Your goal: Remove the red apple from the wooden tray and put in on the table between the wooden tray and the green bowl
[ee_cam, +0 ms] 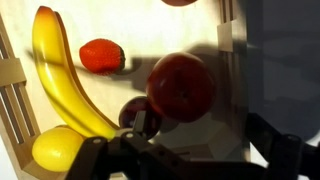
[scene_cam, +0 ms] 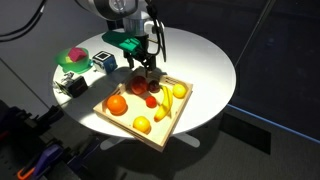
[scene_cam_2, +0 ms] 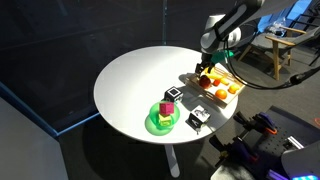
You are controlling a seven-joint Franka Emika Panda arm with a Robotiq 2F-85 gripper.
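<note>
Claw (scene_cam: 147, 69) hangs over wooden tray (scene_cam: 172, 119) on white table (scene_cam: 205, 58).

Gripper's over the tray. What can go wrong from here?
The dark maroon fruit sits right beside the red apple; a closing finger may catch it. The apple is round, so it may slip from the gripper. A cube crowds the gap between wooden tray and green bowl.

The gripper (scene_cam_2: 207, 70) hung over the wooden tray (scene_cam_2: 214, 100) at the table's (scene_cam_2: 130, 80) right edge (fruit inside). The green bowl (scene_cam_2: 162, 122) sat near the front edge.
</note>
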